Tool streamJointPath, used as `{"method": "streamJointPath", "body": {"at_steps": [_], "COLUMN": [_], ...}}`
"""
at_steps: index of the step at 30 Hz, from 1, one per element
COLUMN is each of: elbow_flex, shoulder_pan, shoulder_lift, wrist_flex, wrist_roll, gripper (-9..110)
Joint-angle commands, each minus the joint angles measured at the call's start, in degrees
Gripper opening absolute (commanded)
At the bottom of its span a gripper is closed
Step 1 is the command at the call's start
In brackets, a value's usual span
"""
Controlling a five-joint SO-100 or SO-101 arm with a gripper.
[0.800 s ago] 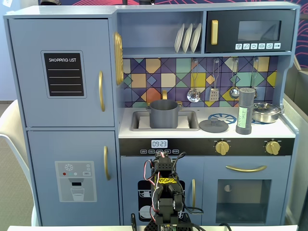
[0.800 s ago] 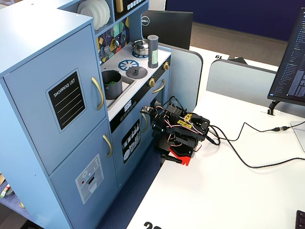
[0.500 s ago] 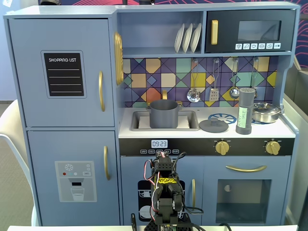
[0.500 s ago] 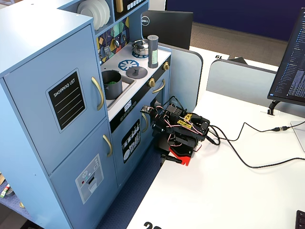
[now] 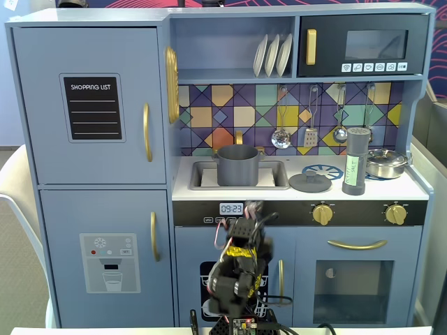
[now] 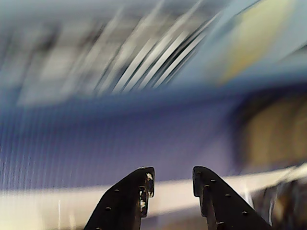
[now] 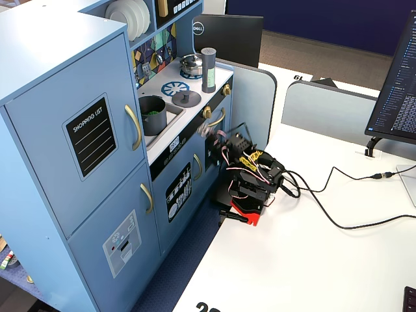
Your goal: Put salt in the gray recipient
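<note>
**Ana:** Blue blur fills the wrist view, and that is the news: the arm [image 5: 237,269] sat folded and sharp moments ago, and now it smears in both fixed views, lifting off its rest pose low against the toy kitchen's cabinet front.

**Ben:** So the reach is only starting. What about the gripper [image 6: 171,181]?

**Ana:** Its 2 dark fingers stand apart with a clear gap and nothing between them. Empty and parted.

**Ben:** And the salt [image 5: 355,162]?

**Ana:** Untouched, upright on the countertop [image 5: 412,187] at the right in the front fixed view, just beside the shiny steel pan [image 5: 386,162]. It reads as a tall slim dark-gray cylinder with a lighter perforated cap and a pale green label; the lettering reads "SALT".

**Ben:** The gray recipient [image 5: 238,165]?

**Ana:** Standing in the sink [image 5: 201,179], well left of the shaker, with the flat knobbed lid [image 5: 310,181] between them. From the side fixed view something green shows inside the pot [image 7: 152,114].

**Ben:** My read: nearly everything remains, since the arm must climb to counter height first.
</note>
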State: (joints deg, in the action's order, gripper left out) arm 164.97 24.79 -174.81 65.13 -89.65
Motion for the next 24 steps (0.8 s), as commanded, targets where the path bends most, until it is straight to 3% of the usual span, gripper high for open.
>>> {"method": "streamJointPath", "body": {"at_steps": [1,6,14,24], "elbow_flex": [-17.8,-35.3,-46.1,-54.4], "shoulder_pan": [13.4,25.0,31.4,31.4], "shoulder_lift": [7.4,19.6,32.7,47.9], "wrist_flex": [-4.8,-14.7,-38.1,-53.0], "wrist_roll": [-3.3,-1.2,6.3,6.9], "gripper": [0,1,39,55]}}
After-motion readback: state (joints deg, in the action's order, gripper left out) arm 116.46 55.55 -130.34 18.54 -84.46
